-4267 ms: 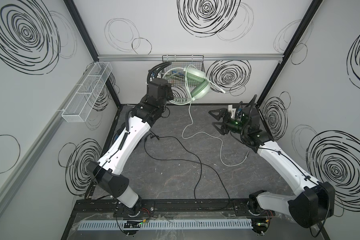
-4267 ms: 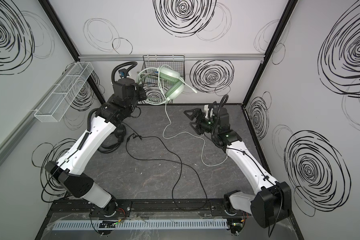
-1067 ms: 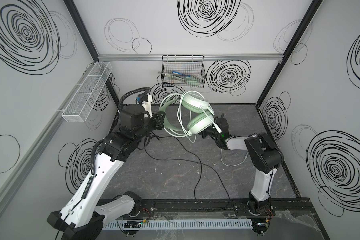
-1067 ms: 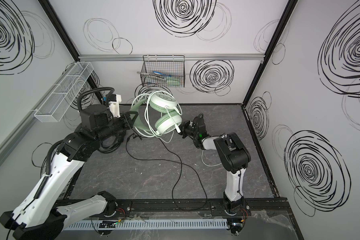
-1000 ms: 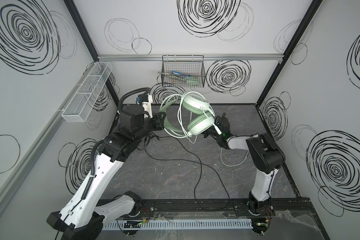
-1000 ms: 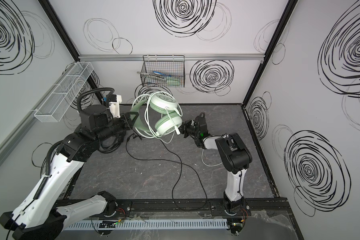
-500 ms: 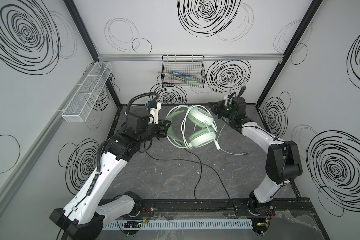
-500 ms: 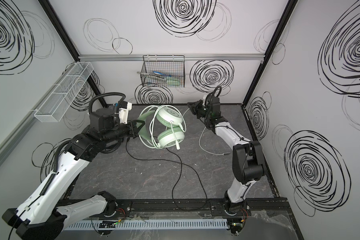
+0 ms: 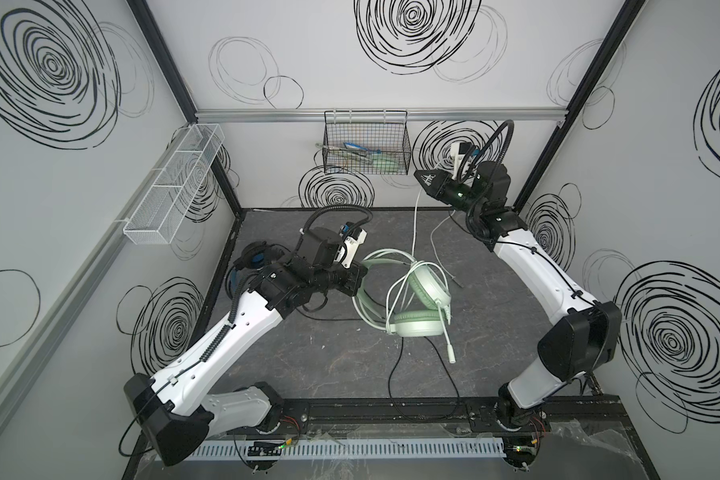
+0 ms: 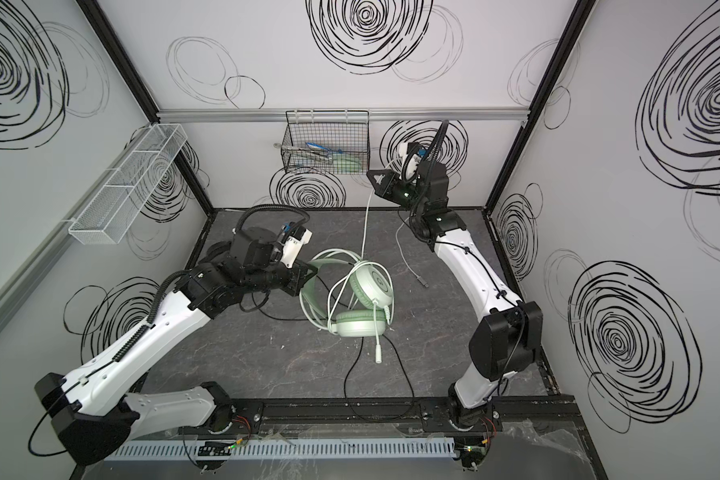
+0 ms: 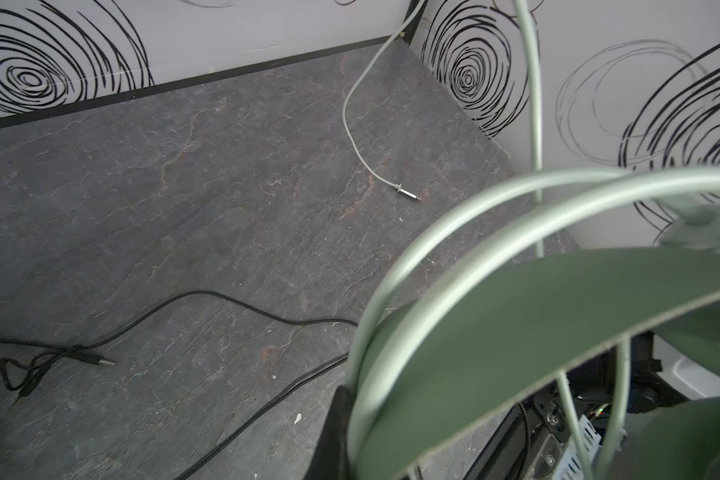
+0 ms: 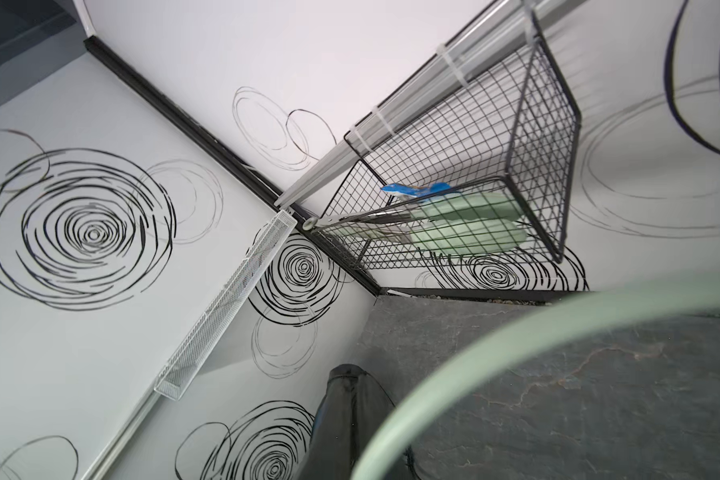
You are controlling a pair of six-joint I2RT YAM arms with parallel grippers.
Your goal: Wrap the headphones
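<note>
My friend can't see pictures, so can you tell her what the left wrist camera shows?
A blurry mint-green headband with loops of white cord across it fills the foreground. Behind it, on the dark grey table, lie the white cord's metal plug and a loose black cord.

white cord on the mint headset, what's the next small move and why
Probably swing the right claw down around the headband for another loop: it pinches the white cord high and taut, the left claw grips the mint-green headset, and the plug trails on the table.
</note>
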